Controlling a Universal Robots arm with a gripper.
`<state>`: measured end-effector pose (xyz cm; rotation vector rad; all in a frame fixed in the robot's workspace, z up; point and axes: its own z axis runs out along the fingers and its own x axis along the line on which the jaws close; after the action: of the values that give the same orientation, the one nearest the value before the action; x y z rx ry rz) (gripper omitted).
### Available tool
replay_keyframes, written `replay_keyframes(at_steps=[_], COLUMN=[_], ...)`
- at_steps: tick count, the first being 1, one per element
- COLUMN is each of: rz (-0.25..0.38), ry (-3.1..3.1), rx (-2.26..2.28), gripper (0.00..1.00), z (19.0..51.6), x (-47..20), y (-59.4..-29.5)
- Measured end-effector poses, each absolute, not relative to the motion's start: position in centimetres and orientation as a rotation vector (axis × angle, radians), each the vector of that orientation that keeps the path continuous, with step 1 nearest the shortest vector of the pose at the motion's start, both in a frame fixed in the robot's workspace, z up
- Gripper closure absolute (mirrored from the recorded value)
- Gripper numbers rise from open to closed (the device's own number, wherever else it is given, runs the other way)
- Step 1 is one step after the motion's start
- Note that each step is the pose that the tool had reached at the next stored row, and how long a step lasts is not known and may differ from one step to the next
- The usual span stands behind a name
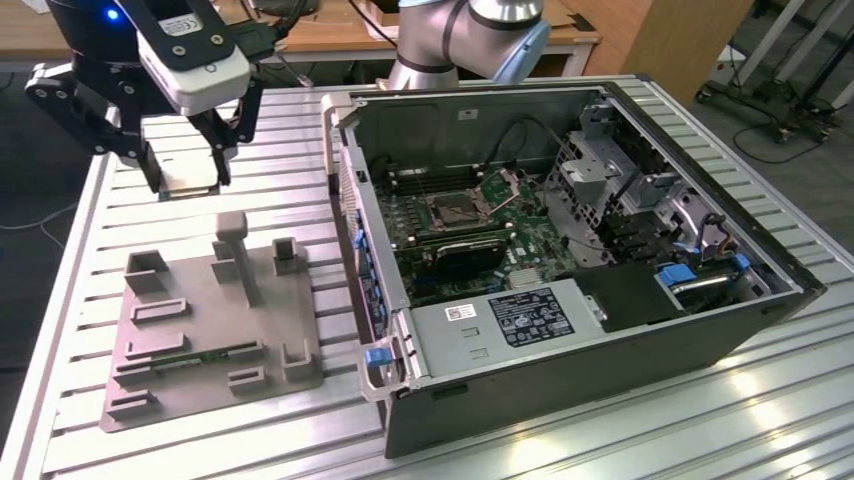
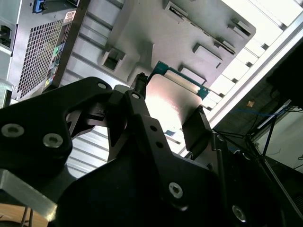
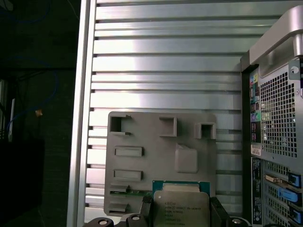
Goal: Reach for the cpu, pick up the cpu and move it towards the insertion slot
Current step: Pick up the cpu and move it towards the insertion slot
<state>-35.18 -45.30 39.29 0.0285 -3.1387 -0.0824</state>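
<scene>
hand (image 1: pixel 187 172) clamped on cpu (image 3: pixel 181 207) | flat sq chip, silver metal top, green rim | clear of ribbed table (image 3: pixel 165 61)

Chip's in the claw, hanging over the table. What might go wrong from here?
1. The claw seems to pinch the chip by two opposite edges only, so a jolt might tilt or drop it.
2. The computer case's side wall stands between the claw and the socket; too low a path could clip it.
3. The raised bracket beside the socket might catch the chip on the way in.
</scene>
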Motion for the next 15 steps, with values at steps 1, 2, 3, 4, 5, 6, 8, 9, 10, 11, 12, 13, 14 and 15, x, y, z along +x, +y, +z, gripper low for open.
replay_keyframes(at_steps=[1, 2, 3, 4, 5, 6, 8, 9, 10, 11, 12, 13, 14, 15], rz=[-0.082, -0.082, -0.082, -0.082, -0.082, -0.082, -0.082, -0.082, -0.082, -0.082, -0.082, -0.082, -0.082, -0.082], ry=[-3.139, -3.139, -3.139, -3.139, -3.139, -3.139, -3.139, -3.139, -3.139, -3.139, -3.139, -3.139, -3.139, -3.139], rx=[0.028, 0.029, 0.029, 0.029, 0.029, 0.029, 0.029, 0.029, 0.028, 0.029, 0.029, 0.028, 0.029, 0.029], gripper=[0.45, 0.45, 0.45, 0.45, 0.45, 0.45, 0.45, 0.45, 0.45, 0.45, 0.45, 0.45, 0.45, 0.45], z=[39.3, 39.3, 39.3, 39.3, 39.3, 39.3, 39.3, 39.3, 39.3, 39.3, 39.3, 39.3, 39.3, 39.3], x=[-35.1, -35.1, -35.0, -34.9, -34.8, -34.7, -34.6, -34.5, -34.4, -34.3, -34.3, -34.2, -34.1, -34.0], y=[-45.3, -45.3, -45.3, -45.3, -45.3, -45.3, -45.3, -45.3, -45.3, -45.3, -45.3, -45.3, -45.3, -45.3])
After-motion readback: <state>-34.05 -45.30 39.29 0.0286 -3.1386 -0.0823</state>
